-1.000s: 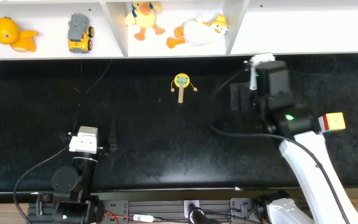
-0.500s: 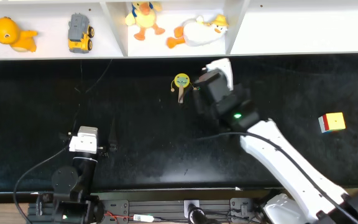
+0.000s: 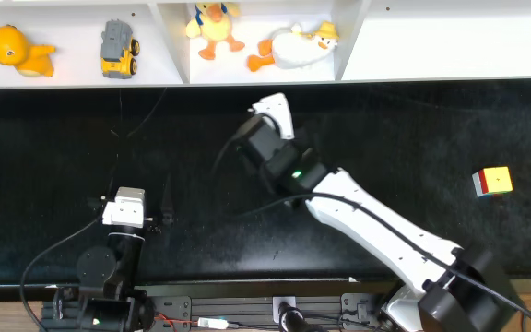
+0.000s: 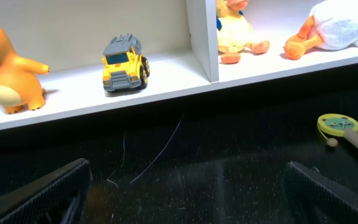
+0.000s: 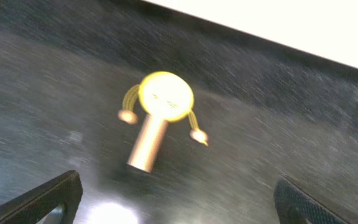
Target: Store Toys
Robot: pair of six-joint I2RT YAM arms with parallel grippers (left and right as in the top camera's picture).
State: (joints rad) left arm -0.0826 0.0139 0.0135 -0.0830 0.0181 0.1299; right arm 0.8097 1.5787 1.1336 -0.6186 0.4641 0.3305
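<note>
Swinging across the table (image 3: 63, 138), the right arm has gone from right of the middle to the middle in one quick sweep. A second ago its gripper was near the shelf's right divider. Now the right gripper (image 5: 176, 186) hangs over the little yellow rattle (image 5: 157, 118), and its two fingers are spread wide with nothing in them. The rattle has not moved. It lies flat on the table, just in front of the shelf.

That looks like the arm is getting ready to pick the rattle up, but it has not touched it yet. The colored cube (image 3: 492, 181) waits alone far off on the right. The left gripper (image 4: 186, 171) has stayed in its place, fingers wide apart and empty. Four toys already sit on the shelf.
</note>
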